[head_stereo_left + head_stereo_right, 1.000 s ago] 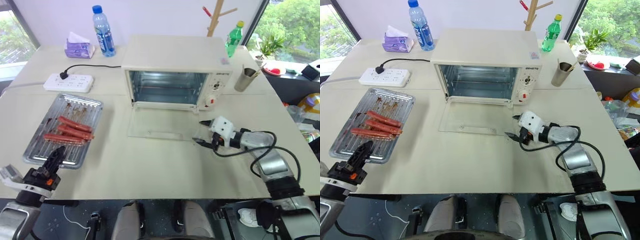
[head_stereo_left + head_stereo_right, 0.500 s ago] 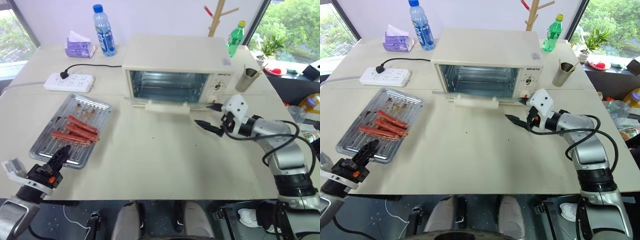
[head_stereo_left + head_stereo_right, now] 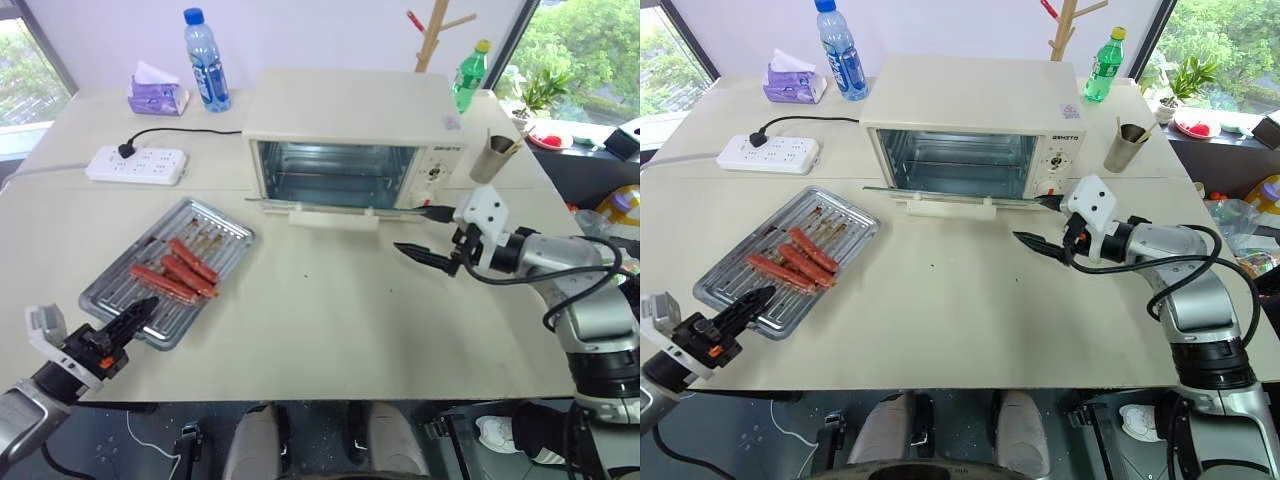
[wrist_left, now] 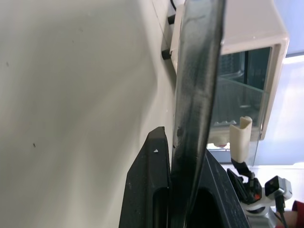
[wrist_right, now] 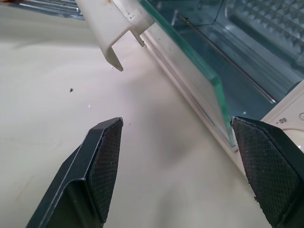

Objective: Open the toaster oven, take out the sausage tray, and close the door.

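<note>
Left gripper jaws clamped on sausage tray rim; right gripper jaws wide beside half-raised door

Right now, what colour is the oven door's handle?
The door handle is cream-white, matching the toaster oven. It shows best in the right eye view.

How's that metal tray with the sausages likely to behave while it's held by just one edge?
The sausage tray looks like thin rigid metal, so it probably stays stiff. The left claw pinches only its near rim, so it may sag or pivot. The sausages lie loose and could roll if it tilts.
</note>
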